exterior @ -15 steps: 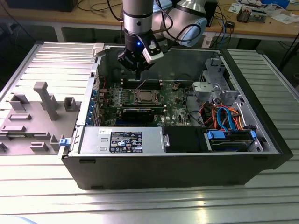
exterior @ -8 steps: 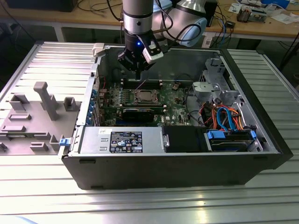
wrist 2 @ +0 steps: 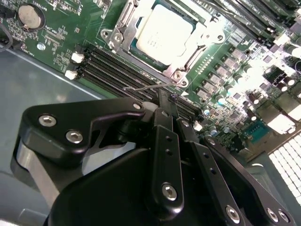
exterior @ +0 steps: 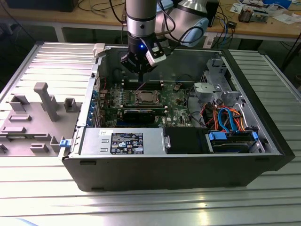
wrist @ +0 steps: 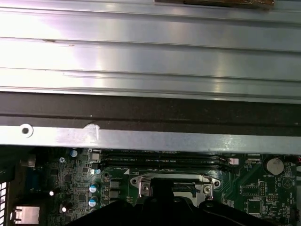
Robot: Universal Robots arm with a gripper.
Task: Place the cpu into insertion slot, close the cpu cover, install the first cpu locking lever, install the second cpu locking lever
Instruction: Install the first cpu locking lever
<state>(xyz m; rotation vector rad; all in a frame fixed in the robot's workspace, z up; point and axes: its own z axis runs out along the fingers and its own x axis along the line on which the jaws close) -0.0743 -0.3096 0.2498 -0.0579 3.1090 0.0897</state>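
The chip (wrist 2: 165,29) is seen seated in its socket near the middle of the green board (wrist 2: 56,28), and the metal frame plate (wrist 2: 141,19) is laid down around it. A thin wire lever (wrist 2: 146,87) stands raised just beside the socket edge. The claw (wrist 2: 168,109) is held above this lever with its fingers drawn together; whether the wire is pinched cannot be told. The open computer case (exterior: 141,174) is placed on a ribbed metal table (exterior: 150,207).

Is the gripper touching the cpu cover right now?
Cannot tell. In the second wrist view the gripper ends at a thin wire lever beside the cpu cover, which lies down around the cpu; no gap or contact shows plainly.
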